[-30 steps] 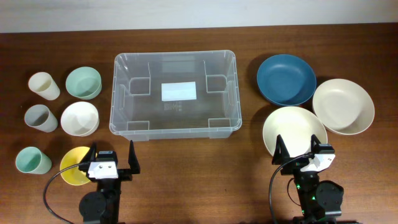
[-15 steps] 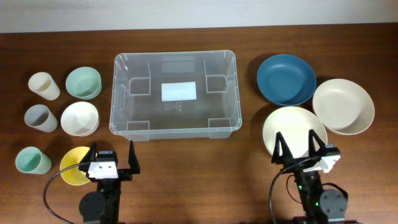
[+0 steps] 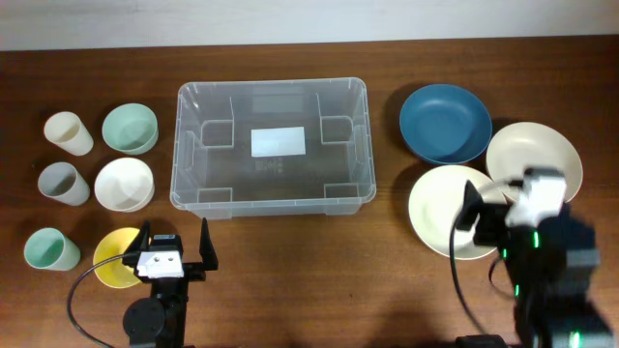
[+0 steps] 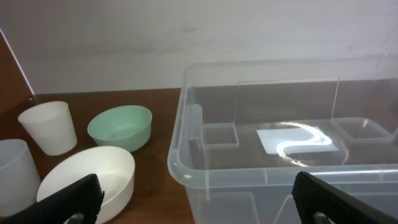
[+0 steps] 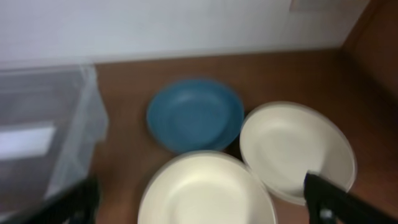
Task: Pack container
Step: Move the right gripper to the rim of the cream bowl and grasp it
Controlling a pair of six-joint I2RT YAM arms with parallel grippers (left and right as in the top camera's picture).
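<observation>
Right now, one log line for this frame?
container: empty | left gripper: open, near yellow bowl | right gripper: open, above nearer cream plate

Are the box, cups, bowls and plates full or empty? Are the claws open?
container: upright, lidless, empty
cream cup: upright, empty
grey cup: upright, empty
mint cup: upright, empty
mint bowl: empty
white bowl: empty
yellow bowl: partly hidden
blue plate: empty
left cream plate: empty
right cream plate: empty
left gripper: open
right gripper: open

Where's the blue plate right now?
In the overhead view, the blue plate lies on the right side, just right of the container, with the near cream plate in front of it and the far-right cream plate beside it.
</observation>
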